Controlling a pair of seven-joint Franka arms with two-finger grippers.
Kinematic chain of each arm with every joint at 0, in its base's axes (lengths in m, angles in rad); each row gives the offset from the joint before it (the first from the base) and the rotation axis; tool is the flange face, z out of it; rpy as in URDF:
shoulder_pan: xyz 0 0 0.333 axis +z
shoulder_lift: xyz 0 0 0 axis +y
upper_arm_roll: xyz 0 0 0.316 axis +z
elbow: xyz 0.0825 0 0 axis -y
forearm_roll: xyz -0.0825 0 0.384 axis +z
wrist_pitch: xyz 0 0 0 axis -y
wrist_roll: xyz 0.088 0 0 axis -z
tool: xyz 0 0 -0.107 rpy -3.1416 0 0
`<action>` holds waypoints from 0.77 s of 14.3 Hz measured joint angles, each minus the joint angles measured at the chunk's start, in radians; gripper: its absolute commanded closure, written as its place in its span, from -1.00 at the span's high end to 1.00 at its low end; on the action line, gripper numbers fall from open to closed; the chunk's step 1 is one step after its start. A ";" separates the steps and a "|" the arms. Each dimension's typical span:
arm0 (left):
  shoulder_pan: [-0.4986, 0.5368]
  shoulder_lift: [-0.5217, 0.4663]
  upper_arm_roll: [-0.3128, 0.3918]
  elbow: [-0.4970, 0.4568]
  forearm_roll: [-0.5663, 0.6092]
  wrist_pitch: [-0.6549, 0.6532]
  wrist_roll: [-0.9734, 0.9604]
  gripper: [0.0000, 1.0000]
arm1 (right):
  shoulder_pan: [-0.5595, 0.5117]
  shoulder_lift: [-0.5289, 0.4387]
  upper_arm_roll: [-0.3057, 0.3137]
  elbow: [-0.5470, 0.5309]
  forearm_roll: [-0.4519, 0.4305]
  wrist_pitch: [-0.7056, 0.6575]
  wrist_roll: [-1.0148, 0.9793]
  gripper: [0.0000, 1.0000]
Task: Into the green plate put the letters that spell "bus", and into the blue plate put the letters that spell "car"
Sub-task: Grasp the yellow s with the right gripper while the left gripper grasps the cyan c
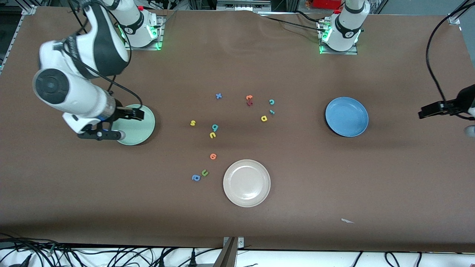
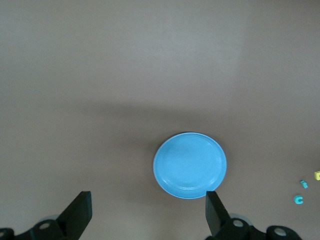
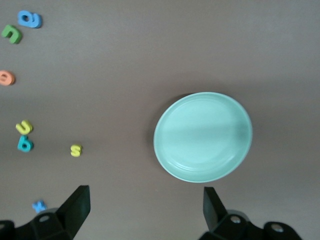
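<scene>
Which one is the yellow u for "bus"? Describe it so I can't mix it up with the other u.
Start at the cream-white plate and look farther from the front camera, past the orange round letter. The yellow u lies there, right beside the teal b. The green u lies nearer the camera, next to the blue round letter.

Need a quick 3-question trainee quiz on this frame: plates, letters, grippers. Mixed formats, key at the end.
1. True or false: the green plate already holds a letter.
2. Which letter lies nearest the teal b? A) yellow u B) yellow a C) blue x
3. Fill in: the right gripper hangs open over the ___ plate; the left gripper, also open, hangs by the blue plate.

Key: 1 false; 2 A; 3 green.
</scene>
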 measured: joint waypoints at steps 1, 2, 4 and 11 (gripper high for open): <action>-0.003 0.007 -0.024 -0.004 -0.010 0.000 -0.031 1.00 | 0.020 0.004 0.001 -0.037 0.000 0.047 0.053 1.00; -0.006 0.016 -0.052 -0.010 -0.015 0.000 -0.065 1.00 | 0.042 0.005 0.001 -0.075 0.000 0.099 0.110 1.00; -0.009 0.029 -0.120 -0.045 -0.017 0.021 -0.146 1.00 | 0.086 0.010 0.002 -0.143 0.000 0.200 0.219 0.99; -0.013 -0.005 -0.371 -0.416 -0.031 0.448 -0.478 0.99 | 0.174 0.084 0.005 -0.299 0.000 0.524 0.390 0.88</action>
